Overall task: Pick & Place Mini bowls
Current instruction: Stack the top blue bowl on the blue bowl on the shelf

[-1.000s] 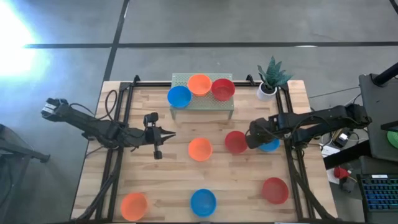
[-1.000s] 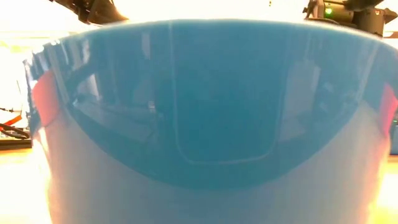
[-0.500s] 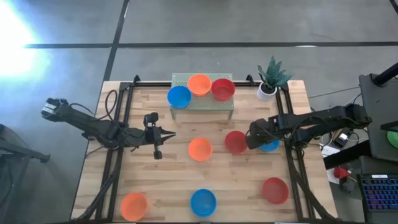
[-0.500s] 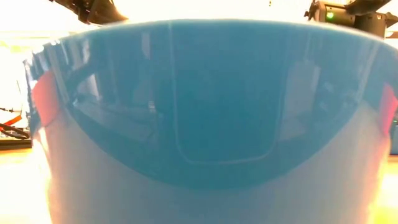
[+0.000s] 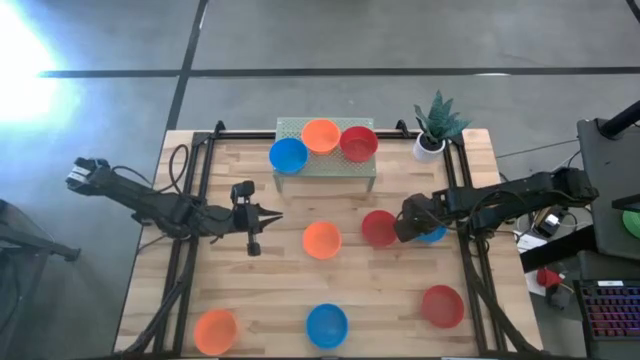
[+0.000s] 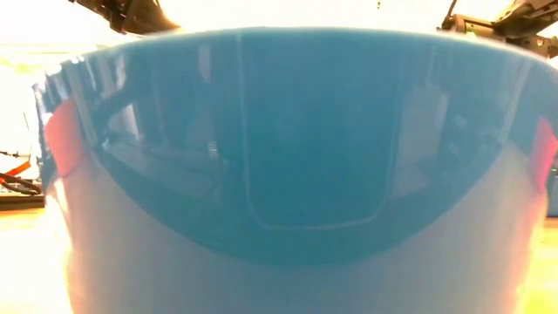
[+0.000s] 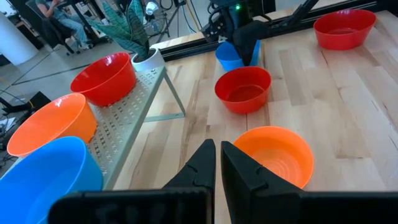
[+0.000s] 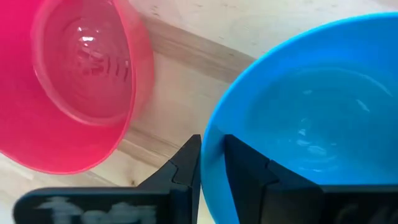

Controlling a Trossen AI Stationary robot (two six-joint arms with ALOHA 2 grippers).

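A blue mini bowl (image 5: 437, 237) sits on the table at the right, close beside a red one (image 5: 378, 228). My right gripper (image 5: 408, 225) points down over the blue bowl's rim. Its fingers stand a little apart, one outside the wall and one inside (image 8: 211, 144). My left gripper (image 5: 272, 217) hangs shut above the table's left middle, with an orange bowl (image 7: 273, 152) ahead of it. Blue (image 5: 288, 155), orange (image 5: 320, 136) and red (image 5: 358, 143) bowls sit on a perforated stand (image 5: 345, 170) at the back. My right gripper straddles the blue bowl's rim (image 8: 210, 134) on the side next to the red bowl (image 8: 74, 81). It comes from above, one finger (image 8: 183, 165) outside and one inside. I cannot tell whether the fingers touch the wall. The bowl stands upright on the table.
Orange (image 5: 215, 328), blue (image 5: 327, 324) and red (image 5: 441, 305) bowls line the near edge. The near blue bowl (image 6: 279, 157) fills the low view. A potted plant (image 5: 435, 125) stands at the back right. Bare wood lies between the middle and near rows.
My right gripper has sunk a little toward the blue bowl, which has stayed in place on the table.
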